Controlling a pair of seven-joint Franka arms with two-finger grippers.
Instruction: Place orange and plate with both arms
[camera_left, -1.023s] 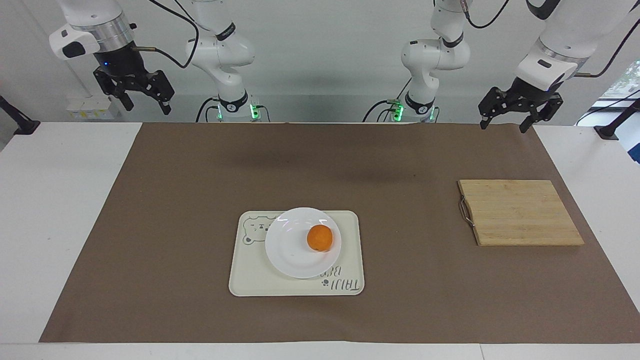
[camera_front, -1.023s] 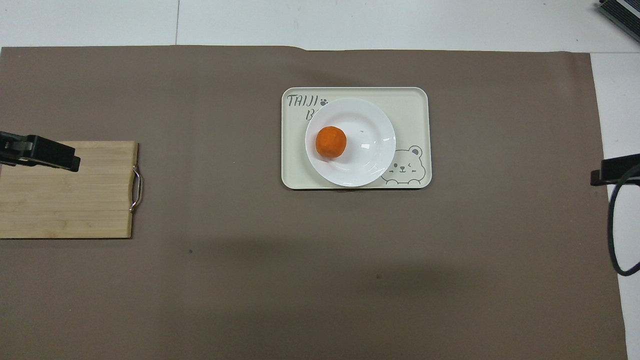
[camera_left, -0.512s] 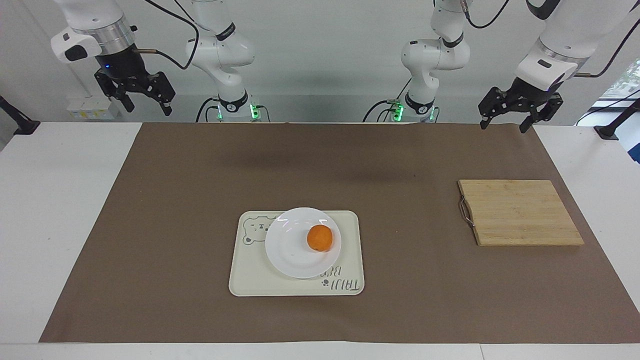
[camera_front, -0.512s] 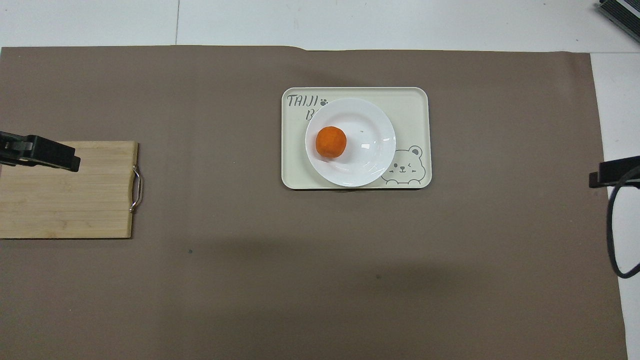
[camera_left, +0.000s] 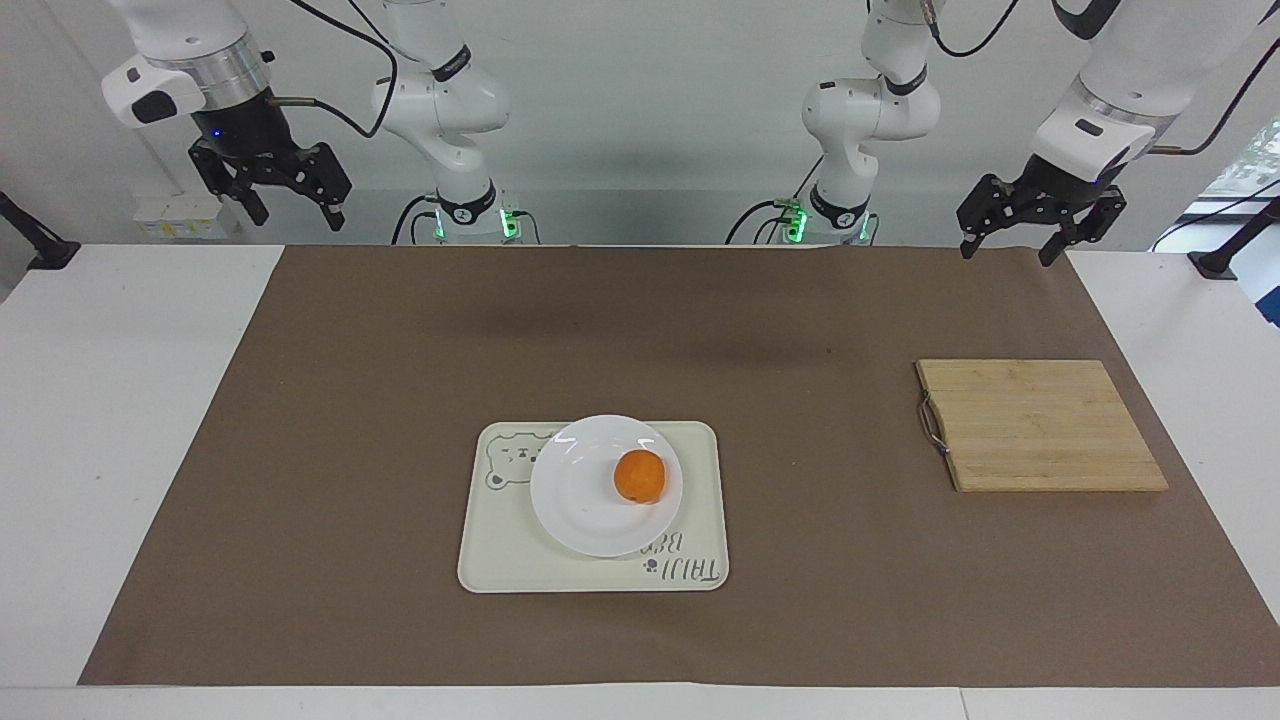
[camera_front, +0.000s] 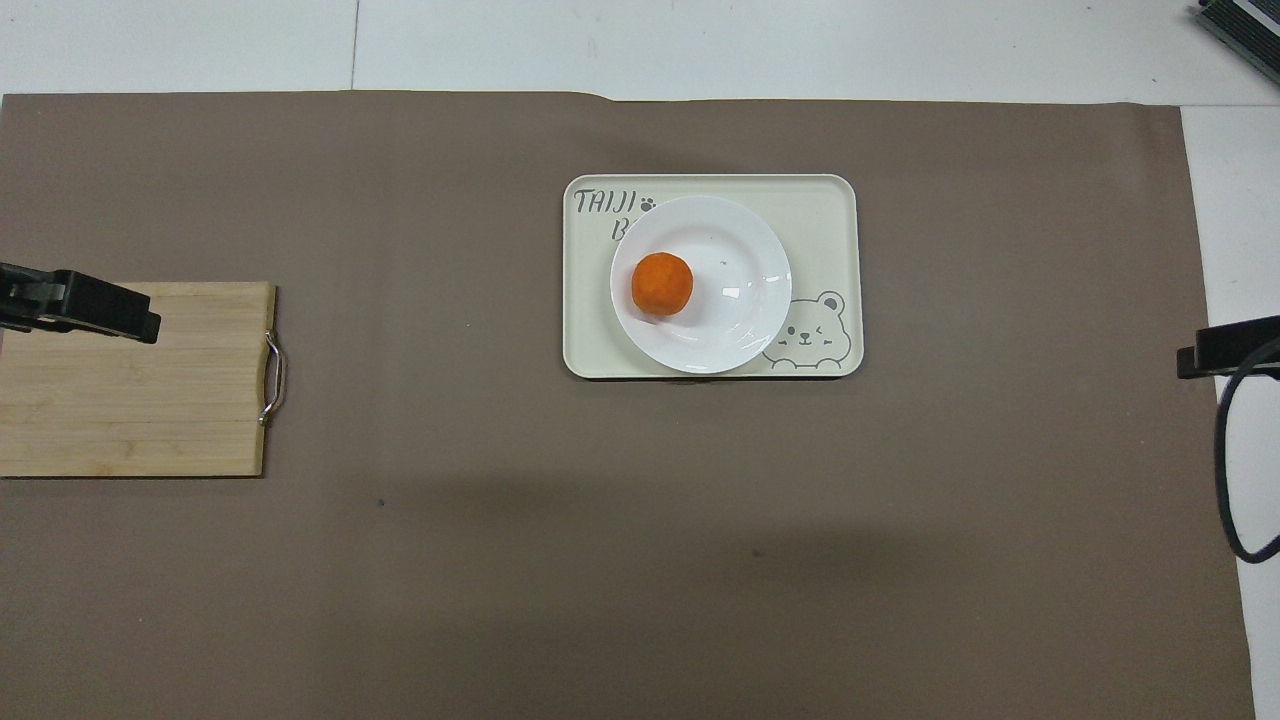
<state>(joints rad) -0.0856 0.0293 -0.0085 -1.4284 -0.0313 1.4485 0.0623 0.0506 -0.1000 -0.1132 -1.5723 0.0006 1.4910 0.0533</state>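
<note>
Item 1, the orange (camera_left: 639, 476): we find it sitting in the plate (camera_left: 580, 500), off the plate's middle toward the left arm's end of the table. Nothing grips it.

Item 2, the plate: white, round and glossy. We record it resting on the tray (camera_left: 500, 560), covering most of the tray's middle and part of its lettering.

Item 3, the tray: cream, rectangular, with a bear drawing at one corner and lettering at another. We place it flat on the brown mat (camera_left: 350, 450), about midway between the two ends of the table.

Item 4, the cutting board (camera_left: 1040, 425): wooden, with a metal handle on the edge that faces the tray. We note it lying flat on the mat toward the left arm's end of the table, well apart from the tray.

Item 5, the left gripper (camera_left: 1005, 248): raised in the air over the mat's edge by the robots, at the left arm's end. We see its fingers spread apart and holding nothing.

Item 6, the right gripper (camera_left: 298, 212): raised high at the right arm's end of the table. We see its fingers spread apart, also empty.
</note>
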